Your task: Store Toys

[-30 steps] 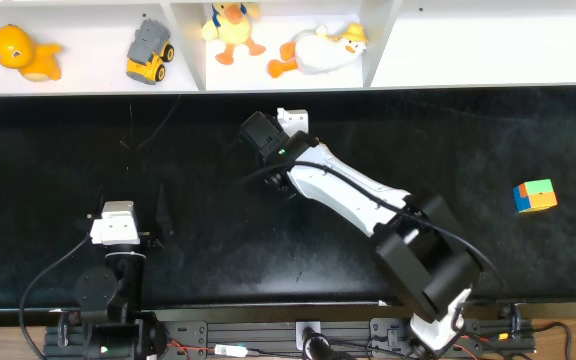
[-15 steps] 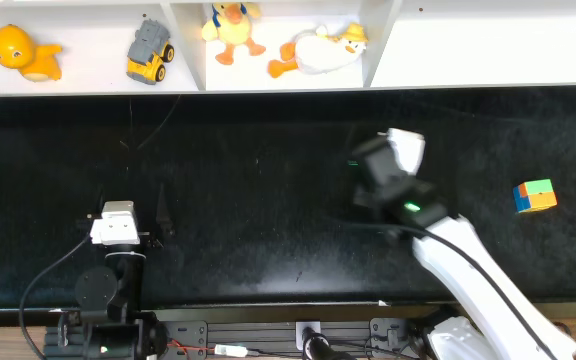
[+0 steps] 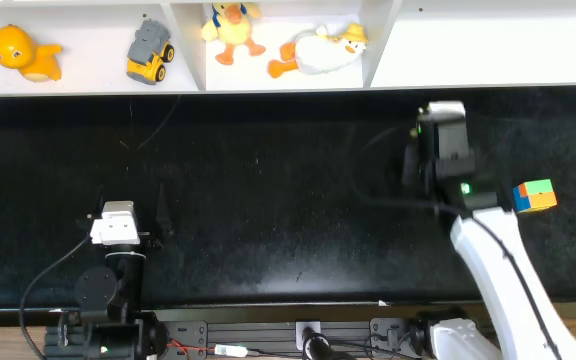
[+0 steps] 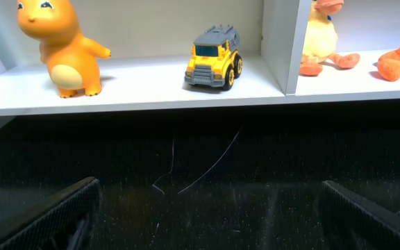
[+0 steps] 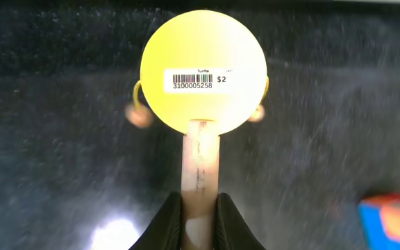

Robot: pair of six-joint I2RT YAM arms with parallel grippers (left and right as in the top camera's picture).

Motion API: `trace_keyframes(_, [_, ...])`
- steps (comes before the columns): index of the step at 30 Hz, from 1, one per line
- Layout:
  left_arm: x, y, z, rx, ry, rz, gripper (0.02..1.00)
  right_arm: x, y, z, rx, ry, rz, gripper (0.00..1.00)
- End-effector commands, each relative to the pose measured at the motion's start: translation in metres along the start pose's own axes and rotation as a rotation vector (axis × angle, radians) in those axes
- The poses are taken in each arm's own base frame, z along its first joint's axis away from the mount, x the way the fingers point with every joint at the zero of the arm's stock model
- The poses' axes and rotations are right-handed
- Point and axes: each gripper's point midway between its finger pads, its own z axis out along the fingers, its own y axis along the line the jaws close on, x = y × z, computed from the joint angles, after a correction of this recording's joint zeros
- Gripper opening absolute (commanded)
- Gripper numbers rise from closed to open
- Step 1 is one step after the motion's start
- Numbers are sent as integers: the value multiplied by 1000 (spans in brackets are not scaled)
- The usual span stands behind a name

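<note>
Yellow disc toy point(image 5: 203, 73), wooden handle point(image 5: 200, 156) tight in the right claw point(image 5: 200, 217); left claw point(image 4: 210, 208) wide apart.

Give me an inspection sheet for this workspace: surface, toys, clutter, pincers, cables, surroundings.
Surface: black mat, with thin pale lines on it.
Job's things: yellow drum rattle held over the mat; multicoloured cube on the mat; orange figure, yellow truck, yellow plush duck and white plush duck on the white shelf.
Clutter: nothing seen.
Pincers: right pincer shut on the rattle's wooden handle; left pincer open, low over the mat, facing the shelf.
Cables: black cable looping from the left arm's base.
Surroundings: the white shelf, with dividers, stands behind the mat.
</note>
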Motion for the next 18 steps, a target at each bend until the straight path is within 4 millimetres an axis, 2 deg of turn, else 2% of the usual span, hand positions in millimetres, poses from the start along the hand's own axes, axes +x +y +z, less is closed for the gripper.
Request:
trace_keyframes(1, [-1,-3,0,16,-9,-21,998,-52,8,7,-8,-58,-177,42])
trace_keyframes(7, [-1,-3,0,16,-9,-21,998,-99,17,34,-4,-111,-180,56])
trace_keyframes(12, [-1,-3,0,16,-9,-21,998,-130,23,57,-18,-166,-152,77])
trace_keyframes(18, [-1,-3,0,16,-9,-21,998,-146,32,80,-70,-203,-118,91])
